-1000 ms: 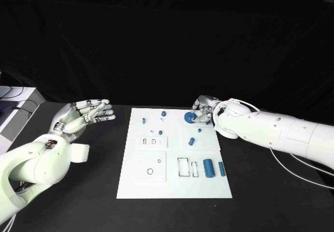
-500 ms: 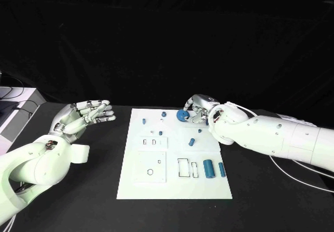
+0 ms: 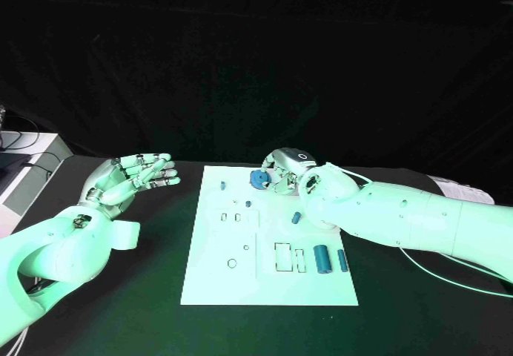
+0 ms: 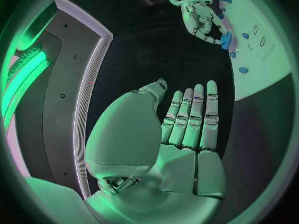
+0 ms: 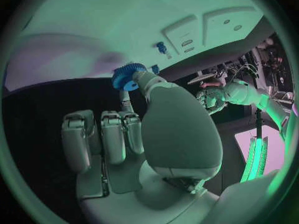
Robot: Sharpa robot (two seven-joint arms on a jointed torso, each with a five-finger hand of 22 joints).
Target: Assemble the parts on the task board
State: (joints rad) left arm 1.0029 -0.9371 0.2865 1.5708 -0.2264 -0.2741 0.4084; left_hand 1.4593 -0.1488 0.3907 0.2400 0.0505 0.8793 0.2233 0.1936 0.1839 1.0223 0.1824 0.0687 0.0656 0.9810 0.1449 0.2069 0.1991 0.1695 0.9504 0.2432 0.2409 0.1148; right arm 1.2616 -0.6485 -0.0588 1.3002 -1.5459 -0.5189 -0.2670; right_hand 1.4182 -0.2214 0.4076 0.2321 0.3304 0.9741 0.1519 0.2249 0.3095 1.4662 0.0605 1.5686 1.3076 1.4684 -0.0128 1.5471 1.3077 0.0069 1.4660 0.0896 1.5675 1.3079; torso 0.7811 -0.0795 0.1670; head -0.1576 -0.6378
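Note:
The white task board [image 3: 267, 285] lies in the middle of the table. My right hand [image 3: 285, 169] hovers over its far edge and pinches a blue gear [image 3: 258, 178] between thumb and a finger. In the right wrist view the gear [image 5: 127, 76] sits at the fingertips of that hand [image 5: 152, 129], just above the board [image 5: 93, 35] and close to a small blue peg [image 5: 162, 47]. My left hand [image 3: 133, 174] is raised left of the board with fingers straight and nothing in it; its fingertips point toward the right hand [image 4: 199, 15] and gear [image 4: 227, 37].
On the board stand small blue pegs [image 3: 222, 185] [image 3: 245, 202] and a slanted blue piece [image 3: 296, 217]. Two blue cylinders [image 3: 322, 258] [image 3: 341, 259] lie near its right edge beside a rectangular slot [image 3: 281, 256]. White equipment [image 3: 16, 152] stands at the table's far left.
My right hand has carried the blue gear leftward along the board's far edge, from near the right corner to the middle. The left hand has stayed put.

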